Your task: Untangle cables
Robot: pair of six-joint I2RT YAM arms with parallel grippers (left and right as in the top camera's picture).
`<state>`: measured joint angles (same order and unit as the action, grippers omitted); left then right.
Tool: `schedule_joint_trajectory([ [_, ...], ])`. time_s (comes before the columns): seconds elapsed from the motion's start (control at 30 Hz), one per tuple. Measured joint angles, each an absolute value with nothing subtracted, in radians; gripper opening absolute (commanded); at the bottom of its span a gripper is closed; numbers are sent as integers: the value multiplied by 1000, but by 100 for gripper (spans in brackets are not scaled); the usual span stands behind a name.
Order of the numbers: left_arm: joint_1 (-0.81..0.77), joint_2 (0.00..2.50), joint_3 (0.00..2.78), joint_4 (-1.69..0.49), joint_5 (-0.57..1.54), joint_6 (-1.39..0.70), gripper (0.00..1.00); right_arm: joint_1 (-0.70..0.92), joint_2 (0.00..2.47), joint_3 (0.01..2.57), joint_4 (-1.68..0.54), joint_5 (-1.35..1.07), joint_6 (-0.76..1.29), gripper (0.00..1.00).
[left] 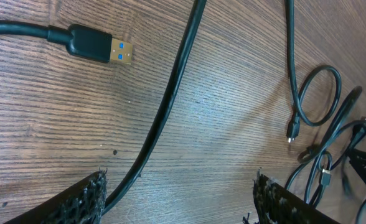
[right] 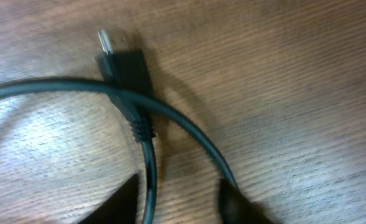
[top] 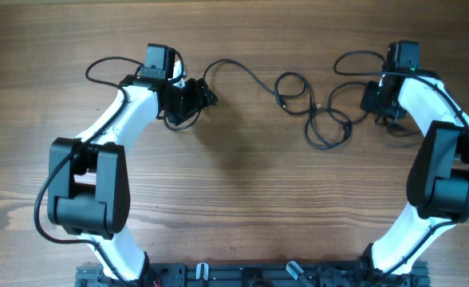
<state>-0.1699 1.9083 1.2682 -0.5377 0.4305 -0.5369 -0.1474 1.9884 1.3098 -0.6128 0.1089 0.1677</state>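
The left claw point(left: 180, 198) straddles the cables point(left: 170, 99) with its jaws wide, and I cannot tell whether the right claw point(right: 180, 202) grips, so a crooked pull could cinch them tighter.

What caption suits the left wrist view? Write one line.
Open left gripper straddles one black cable on the wooden table, a USB plug lying alongside.
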Motion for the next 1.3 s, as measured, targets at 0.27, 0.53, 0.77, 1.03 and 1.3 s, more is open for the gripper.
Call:
schedule_joint_trajectory([
  [0.27,-170,1908,1268,-538,430,-537,77,-147,1991,1308,-628,110,159,4],
  [0.53,-170,1908,1268,-537,430,-537,77,-167,1969,1314,-656,134,159,4],
  [0.77,-170,1908,1268,-538,430,-537,77,-212,1702,1344,-610,140,159,4],
  [1.03,-170,1908,1268,-538,430,-537,77,-227,1390,1379,-541,136,159,4],
  [1.3,-170,1908,1268,-538,430,-537,78,-227,1480,1376,-545,113,136,96],
])
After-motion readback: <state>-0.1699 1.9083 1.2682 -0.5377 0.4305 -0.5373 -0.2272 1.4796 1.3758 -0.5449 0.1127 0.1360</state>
